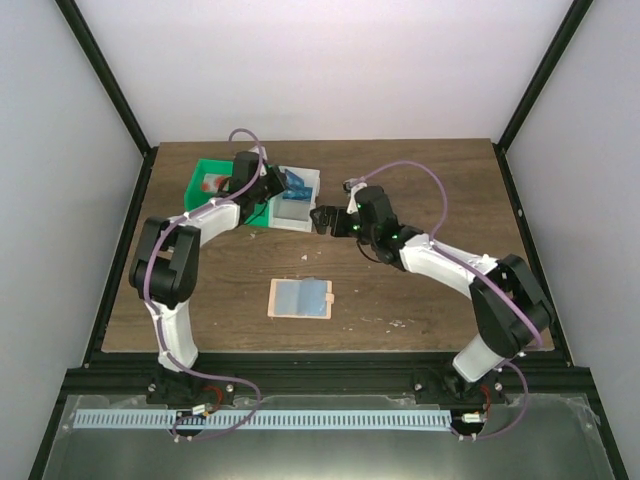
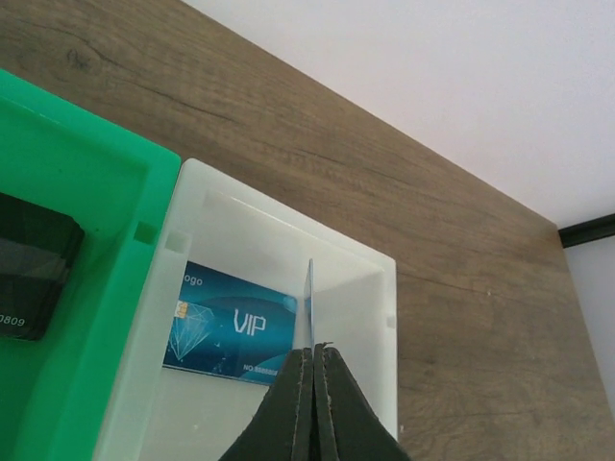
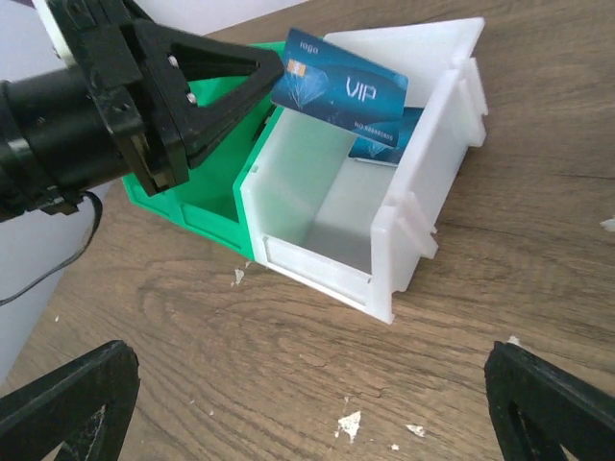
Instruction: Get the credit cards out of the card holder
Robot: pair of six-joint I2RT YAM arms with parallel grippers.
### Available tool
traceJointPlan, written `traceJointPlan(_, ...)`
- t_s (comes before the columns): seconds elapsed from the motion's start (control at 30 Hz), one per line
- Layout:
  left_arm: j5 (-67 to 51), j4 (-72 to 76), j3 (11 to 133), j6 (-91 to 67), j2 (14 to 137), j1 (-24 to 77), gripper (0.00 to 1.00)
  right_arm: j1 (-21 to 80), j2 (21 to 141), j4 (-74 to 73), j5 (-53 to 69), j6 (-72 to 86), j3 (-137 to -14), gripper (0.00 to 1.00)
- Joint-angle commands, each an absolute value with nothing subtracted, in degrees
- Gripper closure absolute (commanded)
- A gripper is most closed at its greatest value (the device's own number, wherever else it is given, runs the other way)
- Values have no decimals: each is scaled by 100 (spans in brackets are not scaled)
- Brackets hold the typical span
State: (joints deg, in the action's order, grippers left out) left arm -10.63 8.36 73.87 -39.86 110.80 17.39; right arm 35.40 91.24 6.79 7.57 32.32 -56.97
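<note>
At the far left, the green tray (image 1: 203, 166) seems to serve for sorted cards: a dark card (image 2: 29, 264) lies in it, its only legible digits "0809". Just beside it, the left gripper (image 2: 313, 348) has its jaws clenched on one edge of a blue card (image 3: 338, 88), held on edge over the white tray (image 2: 279, 216), apparently to drop it onto a second blue card (image 2: 229, 327) lying there. Both read "VIP" beside a diamond emblem, with "logo" in the corner; the number line is too small to trust. The card holder (image 1: 300, 298) lies flat on the worktop (image 1: 430, 300), nearer the arm bases and well apart from the trays; whether a card remains inside, I cannot tell. The right gripper (image 1: 324, 219) hovers right of the white tray, jaws released and empty.
</note>
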Motion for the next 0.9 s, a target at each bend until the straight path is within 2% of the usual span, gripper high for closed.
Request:
traceJointPlan(0.0, -825, 785, 7677, -3965, 11361, 1824, 100, 3432, 8788, 699, 402, 3138, -5501, 0)
traceJointPlan(0.73, -719, 318, 8561, -3693, 12164, 1964, 100, 3043, 8566, 792, 684, 3230, -5379, 0)
traceJointPlan(0.87, -686, 246, 8690, -3574, 12269, 1994, 94, 3041, 8561, 775, 683, 3230, -5371, 0)
